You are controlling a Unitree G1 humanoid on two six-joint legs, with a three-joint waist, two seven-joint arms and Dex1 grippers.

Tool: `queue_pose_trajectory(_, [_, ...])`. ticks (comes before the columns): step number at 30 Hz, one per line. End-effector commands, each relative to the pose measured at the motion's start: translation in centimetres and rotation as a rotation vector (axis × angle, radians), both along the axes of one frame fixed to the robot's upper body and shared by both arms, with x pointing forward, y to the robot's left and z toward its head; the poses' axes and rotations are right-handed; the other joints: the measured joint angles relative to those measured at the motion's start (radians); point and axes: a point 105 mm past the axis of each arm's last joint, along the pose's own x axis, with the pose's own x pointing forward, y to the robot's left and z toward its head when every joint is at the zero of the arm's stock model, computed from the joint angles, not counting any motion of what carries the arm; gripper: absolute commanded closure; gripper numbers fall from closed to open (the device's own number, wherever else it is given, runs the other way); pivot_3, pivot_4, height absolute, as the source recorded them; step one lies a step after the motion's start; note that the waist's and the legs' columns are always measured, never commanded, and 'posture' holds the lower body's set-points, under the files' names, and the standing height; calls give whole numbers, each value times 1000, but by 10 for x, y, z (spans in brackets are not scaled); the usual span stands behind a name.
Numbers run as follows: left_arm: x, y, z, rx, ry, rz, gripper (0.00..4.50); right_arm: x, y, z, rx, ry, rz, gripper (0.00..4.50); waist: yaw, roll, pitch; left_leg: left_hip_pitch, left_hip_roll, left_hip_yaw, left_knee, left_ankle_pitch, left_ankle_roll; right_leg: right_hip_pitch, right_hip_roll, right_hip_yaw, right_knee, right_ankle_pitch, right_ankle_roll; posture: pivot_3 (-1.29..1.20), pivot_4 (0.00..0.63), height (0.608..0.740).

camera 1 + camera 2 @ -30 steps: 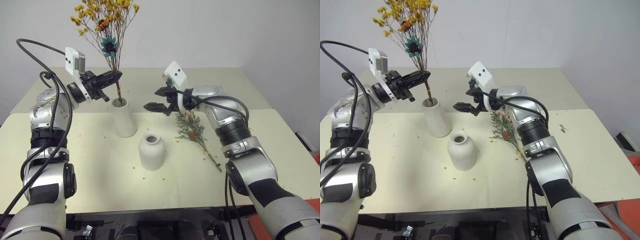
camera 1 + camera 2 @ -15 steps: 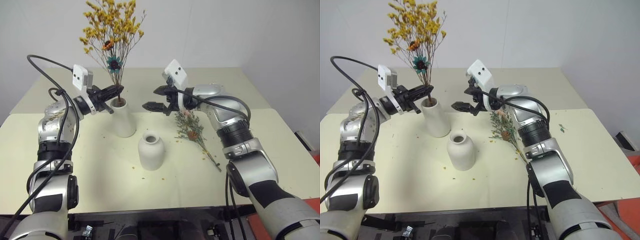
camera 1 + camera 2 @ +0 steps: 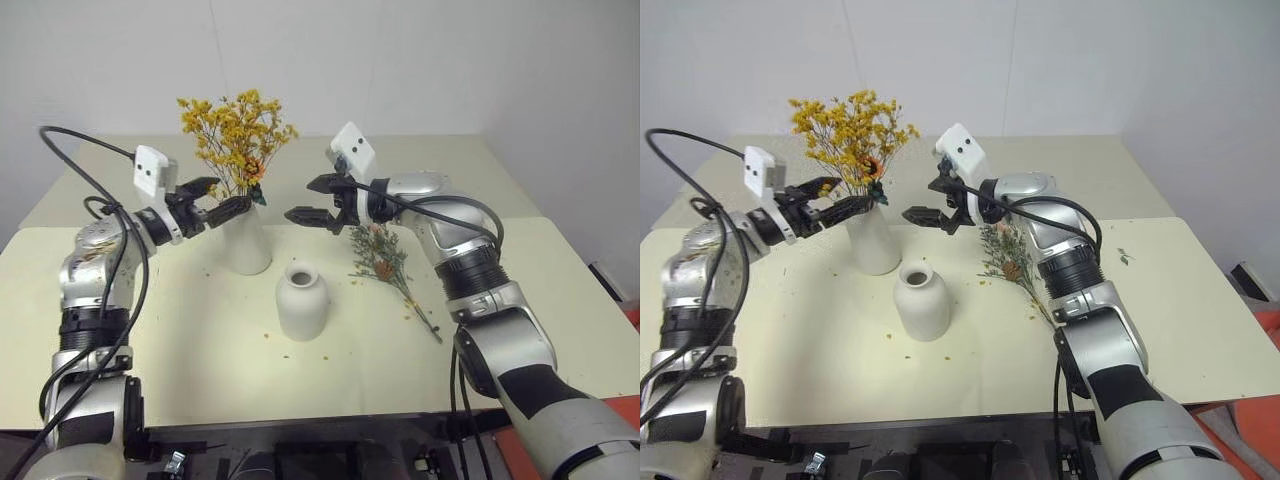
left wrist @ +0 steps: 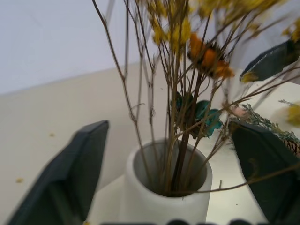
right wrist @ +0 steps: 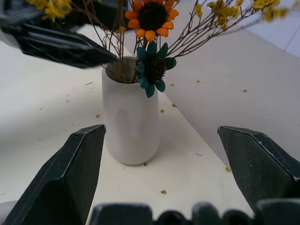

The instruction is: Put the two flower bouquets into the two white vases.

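Observation:
The yellow-orange bouquet (image 3: pixel 237 130) stands with its stems inside the taller white vase (image 3: pixel 246 243) at the back left of the table. My left gripper (image 3: pixel 224 196) is open, its fingers (image 4: pixel 82 171) spread on either side of the stems just above the vase mouth (image 4: pixel 165 171), touching nothing. To the right of that vase my right gripper (image 3: pixel 308 200) hovers open and empty, facing it (image 5: pixel 131 119). On the table under my right forearm lies the grey-green feathery bouquet (image 3: pixel 384 260). The shorter round vase (image 3: pixel 303 302) stands empty in front.
Small yellow petal crumbs (image 3: pixel 267 337) are scattered on the cream table (image 3: pixel 200 360). A second table surface (image 3: pixel 440 165) continues behind. A loose green sprig (image 3: pixel 1125 257) lies at the right.
My left gripper opened and let go of the yellow-orange bouquet, which dropped deeper into the taller vase. The left hand sank a little. The right arm stayed still.

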Motion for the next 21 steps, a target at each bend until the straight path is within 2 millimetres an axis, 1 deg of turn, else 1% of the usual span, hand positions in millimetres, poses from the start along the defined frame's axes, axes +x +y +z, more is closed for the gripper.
queue_pose_trajectory(1, [-25,12,26,34,-110,35,38,-5,-7,14,28,-42,3,0,-1,0,0,0,0,0,0,0,0,0,0,0,0,0,0,0,150,740])
queue_pose_trajectory(4, [-42,14,30,59,-137,27,38,-6,-12,14,23,-44,-5,0,2,0,0,0,0,0,0,0,0,0,0,0,0,0,0,0,150,740])
queue_pose_trajectory(6, [-56,8,35,62,-164,-31,38,-9,-17,13,19,-47,-6,0,3,0,0,0,0,0,0,0,0,0,0,0,-1,0,0,0,150,740])
queue_pose_trajectory(9, [-74,-6,44,44,-206,-175,38,-12,-24,12,10,-51,-10,0,8,0,0,0,0,0,0,0,0,0,0,0,-2,0,0,0,150,740])
queue_pose_trajectory(14, [-88,-24,49,68,-225,-359,38,-14,-40,9,0,-48,-41,0,6,0,0,2,0,0,0,1,-1,0,0,0,-2,0,0,0,150,740])
queue_pose_trajectory(18, [-98,-41,41,105,-192,-516,38,-16,-60,8,-7,-53,-91,0,5,0,0,2,0,0,0,1,-1,0,0,0,-2,-1,0,0,150,740])
queue_pose_trajectory(21, [-100,-57,37,120,-173,-609,38,-18,-76,9,-15,-57,-131,0,6,0,0,1,0,0,0,1,-1,0,0,1,-2,-1,0,0,150,740])
